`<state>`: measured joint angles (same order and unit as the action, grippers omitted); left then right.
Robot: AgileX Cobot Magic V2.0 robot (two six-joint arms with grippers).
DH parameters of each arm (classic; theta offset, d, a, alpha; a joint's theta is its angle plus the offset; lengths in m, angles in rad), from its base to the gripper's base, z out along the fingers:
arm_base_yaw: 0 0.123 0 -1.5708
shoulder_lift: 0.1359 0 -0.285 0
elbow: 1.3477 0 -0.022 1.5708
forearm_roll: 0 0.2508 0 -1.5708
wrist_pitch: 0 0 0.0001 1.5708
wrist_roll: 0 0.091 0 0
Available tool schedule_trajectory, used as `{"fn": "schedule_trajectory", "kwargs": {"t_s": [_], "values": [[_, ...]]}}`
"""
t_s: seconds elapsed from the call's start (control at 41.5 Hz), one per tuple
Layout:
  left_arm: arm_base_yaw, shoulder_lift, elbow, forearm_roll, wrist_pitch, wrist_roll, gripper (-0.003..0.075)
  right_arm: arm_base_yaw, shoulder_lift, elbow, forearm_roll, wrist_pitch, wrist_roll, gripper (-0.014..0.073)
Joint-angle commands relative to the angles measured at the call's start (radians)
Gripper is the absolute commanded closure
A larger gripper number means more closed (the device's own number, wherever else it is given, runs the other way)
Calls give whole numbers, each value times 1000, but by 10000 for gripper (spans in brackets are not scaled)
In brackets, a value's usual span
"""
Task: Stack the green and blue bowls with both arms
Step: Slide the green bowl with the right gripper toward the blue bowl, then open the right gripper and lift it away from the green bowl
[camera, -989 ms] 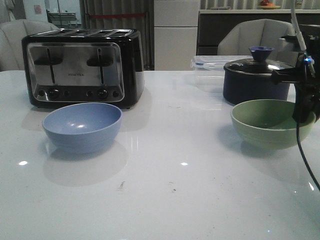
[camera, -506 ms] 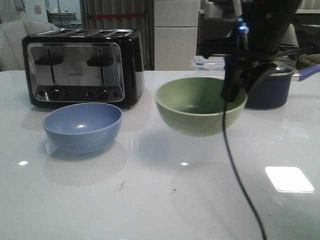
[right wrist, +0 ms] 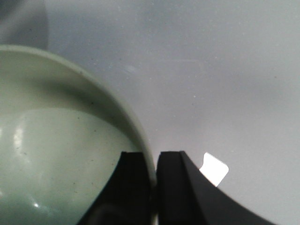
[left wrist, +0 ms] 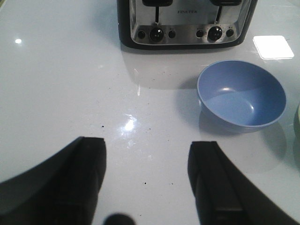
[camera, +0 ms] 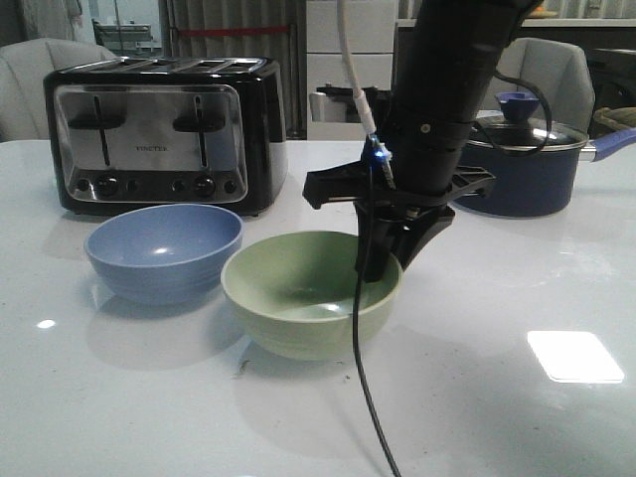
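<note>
In the front view, the green bowl (camera: 312,292) is seen in the lower middle of the frame, upright with its mouth turned up; being round, it has no long axis to speak of. It is pinched at its right-hand rim by the right gripper (camera: 379,270), which reaches down from the black right arm (camera: 444,89) filling the upper middle of the frame. In the right wrist view the two black fingers (right wrist: 174,187) are seen closed on the rim of the green bowl (right wrist: 51,154), one inside the wall and one outside. Whether the bowl rests on the table (camera: 497,397) or is held just above it cannot be told.

The blue bowl (camera: 164,251) is seen at the left of the front view, upright on the table, mouth up, just beside the green bowl; whether their rims touch cannot be told. Behind it, at the upper left, a toaster (camera: 164,133) is seen. At the upper right a dark lidded pot (camera: 525,159) is seen behind the arm.

In the left wrist view, the left gripper (left wrist: 147,180) is shown with its jaws wide apart over bare table (left wrist: 61,93), nothing between them. The blue bowl (left wrist: 242,99) lies toward the right of that frame, well apart from the fingers, with the toaster (left wrist: 186,23) at the top edge.
</note>
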<state>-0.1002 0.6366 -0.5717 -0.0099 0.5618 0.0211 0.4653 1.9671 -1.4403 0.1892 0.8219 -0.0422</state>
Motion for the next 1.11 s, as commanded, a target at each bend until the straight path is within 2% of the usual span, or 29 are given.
{"fn": "schedule_trajectory", "kwargs": {"t_s": [0.0,0.048,0.121,0.314,0.506,0.675,0.892,0.989,1.085], "values": [[-6,6,-28,-8,-78,-3,267,-2,-59,-28,-19,-31,-11,249],[-6,6,-28,-8,-78,-3,267,-2,-69,-29,-35,-34,-11,197],[-6,6,-28,-8,-78,-3,267,-2,-96,-29,-51,-33,-11,165],[-6,6,-28,-8,-78,-3,267,5,-232,9,-57,-52,-28,167],[-6,6,-28,-8,-79,-3,267,38,-452,176,-57,-158,-100,167],[-6,6,-28,-8,-81,-3,267,59,-647,356,-57,-234,-105,167],[-6,30,-28,-8,-100,-3,265,61,-874,549,-57,-243,-105,167],[-12,76,-30,-19,-105,-3,236,61,-951,606,-51,-240,-105,167],[-42,140,-48,-45,-107,1,158,61,-1015,647,-51,-238,-105,167]]}}
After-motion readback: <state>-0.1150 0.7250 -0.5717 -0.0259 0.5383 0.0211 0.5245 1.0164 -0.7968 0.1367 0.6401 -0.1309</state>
